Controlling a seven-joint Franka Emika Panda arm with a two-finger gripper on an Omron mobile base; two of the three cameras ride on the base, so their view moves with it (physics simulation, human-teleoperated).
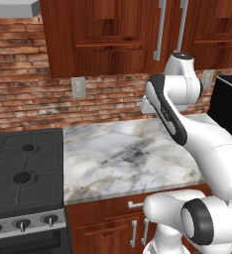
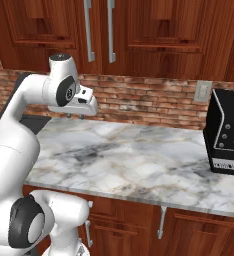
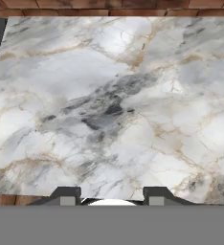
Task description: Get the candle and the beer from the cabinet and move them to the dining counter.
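The cabinet (image 1: 108, 34) (image 2: 154, 35) hangs above the brick wall with its panelled doors closed, and its long silver handles (image 2: 89, 30) stand side by side. The candle and the beer are hidden from view. The dining counter is out of view. My gripper (image 2: 74, 116) (image 3: 111, 196) hangs below the cabinet and points down at the small marble worktop (image 3: 114, 105). Its fingertips (image 3: 68, 195) stand apart with nothing between them.
A black gas stove (image 1: 24, 168) adjoins the worktop (image 1: 123, 154) on the left. A black appliance (image 2: 229, 135) stands at the right end. Wall outlets (image 1: 79, 87) (image 2: 203, 91) sit in the red brick. Drawer fronts (image 2: 161, 222) run under the worktop's front edge.
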